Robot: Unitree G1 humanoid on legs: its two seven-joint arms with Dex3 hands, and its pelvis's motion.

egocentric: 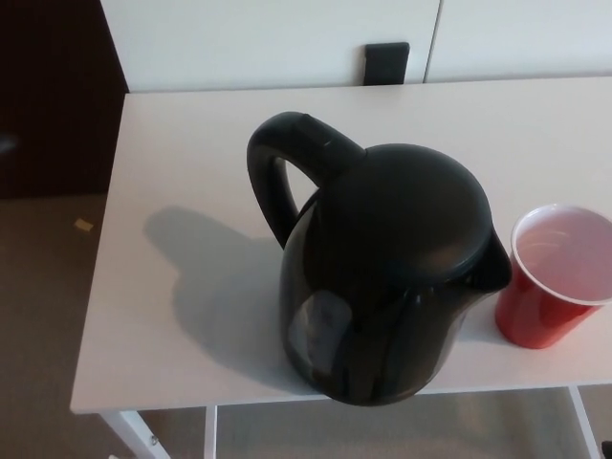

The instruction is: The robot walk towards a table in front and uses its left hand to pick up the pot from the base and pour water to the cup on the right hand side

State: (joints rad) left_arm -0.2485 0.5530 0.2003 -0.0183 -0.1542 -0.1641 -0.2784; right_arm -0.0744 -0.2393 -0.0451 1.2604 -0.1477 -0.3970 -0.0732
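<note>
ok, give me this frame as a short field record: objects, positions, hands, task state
pot: black plastic kettle, upright on the table, handle toward the robot's left, spout toward the cup
cup: red plastic cup, right of the kettle, upright, close beside the spout
surface: white rectangular table
base: hidden under the kettle, cannot tell
hands: only a blurred tip of the left in view, at the left edge
task state: kettle not yet grasped

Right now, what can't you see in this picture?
Head view only:
- The base under the pot: hidden by the pot's body.
- The red cup: its right side is cut off by the picture edge.
- Both robot hands: outside the picture, except a blurred tip of the left one at the left edge.
- The table: its right end is cut off.
</note>
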